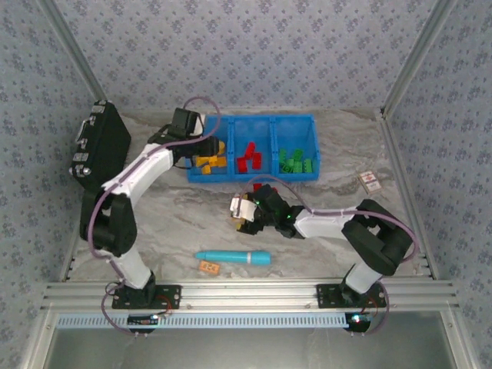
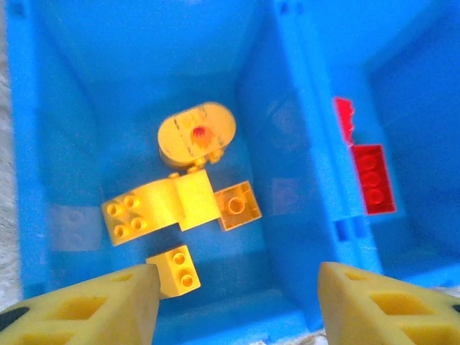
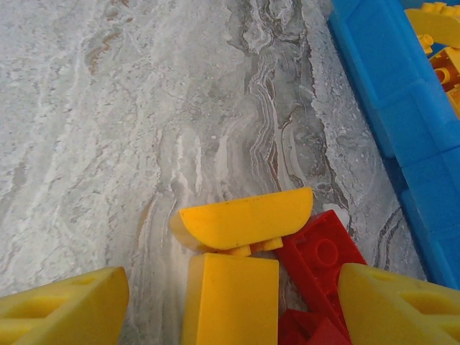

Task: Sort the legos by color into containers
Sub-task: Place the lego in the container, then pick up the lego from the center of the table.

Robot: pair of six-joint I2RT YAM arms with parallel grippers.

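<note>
The blue bin [image 1: 254, 178] sits at the far side of the surface [image 1: 177, 207] and has 3 compartments side by side. The left one holds yellow bricks [image 2: 162, 208]. The left wrist view shows 4 of them: 1 oval piece, 1 large brick, 1 small square plate and 1 small brick. The middle compartment holds red bricks [image 1: 248, 158], and 2 of these can be counted from the left wrist. The right compartment holds green bricks [image 1: 296, 163], too small to count exactly.

The left gripper [image 2: 237, 287] hovers over the left compartment. Its 2 fingers are apart with nothing between them.

The right gripper [image 3: 233, 302] is low over the middle of the surface, just in front of the bin. Its 2 fingers are spread wide around a small loose heap and touch none of it. The heap has 2 loose yellow pieces [image 3: 244, 219], 1 curved and 1 blocky, touching 2 loose red pieces [image 3: 323, 259].

Near the front edge, 1 orange brick [image 1: 209, 267] lies just beside 1 cyan cylinder [image 1: 233, 257]. There is 1 black case [image 1: 100, 150] at the left, and 1 small card [image 1: 370, 182] lies right of the bin.
</note>
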